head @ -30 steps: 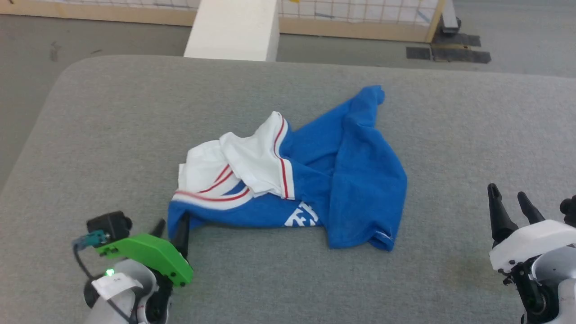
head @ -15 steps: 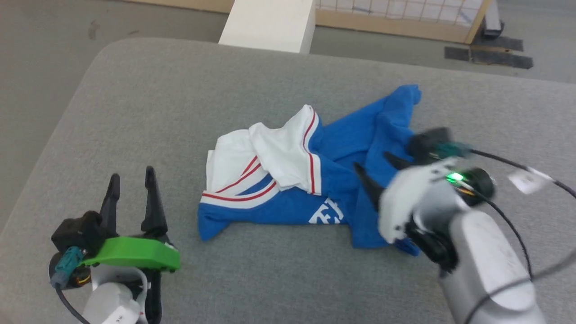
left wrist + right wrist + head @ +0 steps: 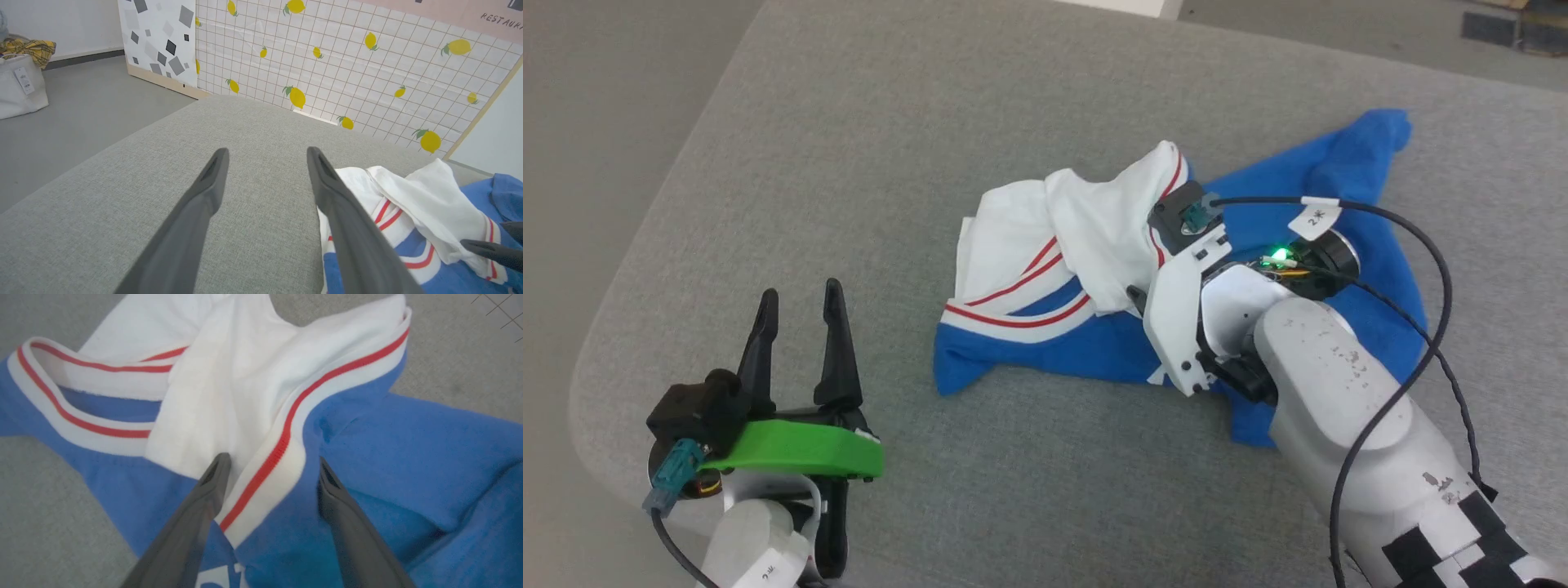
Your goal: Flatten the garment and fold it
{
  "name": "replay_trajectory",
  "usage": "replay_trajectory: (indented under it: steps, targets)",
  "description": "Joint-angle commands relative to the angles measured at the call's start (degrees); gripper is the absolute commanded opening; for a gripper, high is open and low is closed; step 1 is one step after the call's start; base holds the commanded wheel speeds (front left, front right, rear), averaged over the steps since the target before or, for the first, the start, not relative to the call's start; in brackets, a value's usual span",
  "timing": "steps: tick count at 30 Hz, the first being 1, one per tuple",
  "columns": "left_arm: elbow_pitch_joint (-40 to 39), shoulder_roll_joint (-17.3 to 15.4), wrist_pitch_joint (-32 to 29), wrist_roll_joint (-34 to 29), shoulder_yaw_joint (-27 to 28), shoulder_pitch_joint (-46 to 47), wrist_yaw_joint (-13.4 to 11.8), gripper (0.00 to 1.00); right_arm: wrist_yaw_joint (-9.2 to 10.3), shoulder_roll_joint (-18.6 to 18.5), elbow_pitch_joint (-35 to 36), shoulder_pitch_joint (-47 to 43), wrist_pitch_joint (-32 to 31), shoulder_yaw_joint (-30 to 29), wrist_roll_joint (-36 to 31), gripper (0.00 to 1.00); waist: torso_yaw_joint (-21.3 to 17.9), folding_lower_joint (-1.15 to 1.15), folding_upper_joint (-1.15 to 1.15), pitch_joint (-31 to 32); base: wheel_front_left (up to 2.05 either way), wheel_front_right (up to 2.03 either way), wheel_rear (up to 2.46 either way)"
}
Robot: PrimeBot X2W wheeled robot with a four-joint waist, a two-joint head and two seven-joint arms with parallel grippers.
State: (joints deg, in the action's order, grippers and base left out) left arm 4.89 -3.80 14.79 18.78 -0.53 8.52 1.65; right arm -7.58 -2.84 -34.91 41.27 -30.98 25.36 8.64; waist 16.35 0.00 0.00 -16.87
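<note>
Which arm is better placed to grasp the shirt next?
Right, likely. The right arm has its jaws open astride the striped sleeve edge of the shirt; the left arm holds open jaws over bare cushion beside it.

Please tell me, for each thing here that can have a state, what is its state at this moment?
garment: crumpled in a heap, neither flattened nor folded, lying on the grey padded table, not gripped.
left gripper: open, empty, over bare table beside the garment.
right gripper: open, low over the garment, fingers astride the red-striped white sleeve trim; whether they touch the cloth cannot be told.
</note>
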Motion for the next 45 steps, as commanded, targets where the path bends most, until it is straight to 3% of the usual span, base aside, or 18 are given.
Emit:
replay_trajectory:
  steps: [1,2,3,4,10,14,18,21,28,29,30,34,37,40,45]
  targets:
    - [0.27,0.33,0.20,-0.81,0.51,1.11,0.65,1.00,0.09,-0.04,-1.20,1.14,0.67,0.65,0.48,1.00,1.74,0.00,0.00,-1.77,0.00,0.00,0.00]
    - [0.45,0.43,0.20,-1.00,0.82,1.22,0.90,1.00,0.09,-0.04,-1.92,1.35,0.81,0.97,1.18,0.76,1.69,0.00,0.00,-1.76,0.00,0.00,0.00]
    - [0.63,0.52,0.20,-1.20,1.12,1.29,1.08,1.00,0.09,-0.04,-2.37,1.57,1.22,1.38,1.86,0.29,1.56,0.00,0.00,-1.69,0.00,0.00,0.00]
    - [0.74,0.60,0.20,-1.50,1.49,1.31,1.21,1.00,0.09,-0.04,-2.66,1.92,2.14,1.89,2.43,0.00,1.22,0.00,0.00,-1.54,0.00,0.00,0.00]
    - [1.01,0.83,0.20,-2.76,2.76,0.82,1.96,1.00,0.09,-0.04,-2.03,1.92,7.47,-0.18,7.99,0.00,-1.16,0.00,0.00,1.06,0.00,0.00,0.00]
    - [0.84,0.88,0.20,-3.22,3.58,-0.52,2.15,1.00,0.09,-0.08,2.29,-1.36,11.19,-6.29,10.56,0.00,-3.35,0.00,0.00,3.89,0.00,0.00,0.00]
    - [0.73,0.90,0.20,-3.34,3.95,-2.25,2.15,1.00,0.09,-1.19,9.70,-8.97,10.62,-16.89,14.77,0.00,-5.78,0.00,0.00,6.43,0.00,0.00,0.00]
    - [0.74,0.90,0.20,-3.30,3.84,-3.21,2.07,1.00,0.09,-1.44,15.86,-16.85,8.18,-28.15,17.61,0.00,-7.18,0.00,0.00,7.60,0.00,0.00,0.00]
    - [1.20,0.91,0.20,-2.94,3.20,-3.98,1.88,1.00,0.09,-0.17,26.98,-32.61,1.14,-48.82,13.33,0.02,-8.96,0.00,0.00,7.86,0.00,0.00,0.00]
    - [1.25,0.91,0.20,-2.97,3.20,-4.07,1.89,1.00,0.09,-0.12,27.24,-33.74,0.04,-49.58,13.23,0.34,-9.19,0.00,0.00,7.83,0.00,0.00,0.00]
    - [1.42,0.91,0.20,-2.92,3.13,-4.15,1.95,1.00,0.09,-0.09,27.45,-34.71,-0.57,-49.77,13.66,1.00,-9.38,0.00,0.00,7.77,0.00,0.00,0.00]
    - [1.98,0.91,0.20,-2.92,3.35,-4.52,1.91,1.00,0.09,-0.06,29.09,-35.39,4.30,-50.78,15.41,1.00,-10.35,0.00,0.00,8.22,0.00,0.00,0.00]
    - [2.20,0.91,0.20,-2.43,3.23,-4.36,1.71,1.00,0.09,-0.05,30.88,-35.20,10.87,-52.89,13.88,1.00,-10.94,0.00,0.00,8.66,0.00,0.00,0.00]
    - [3.03,0.91,-0.16,-1.33,1.95,-2.91,1.83,1.00,0.09,-0.05,31.80,-35.58,13.66,-53.71,12.82,1.00,-11.56,0.00,0.00,8.69,0.00,0.00,0.00]
    - [5.03,0.89,-8.74,-0.22,-2.27,4.37,2.92,1.00,0.09,-0.05,32.45,-35.75,13.95,-53.32,11.87,1.00,-13.19,0.00,0.00,7.61,0.00,0.00,0.00]
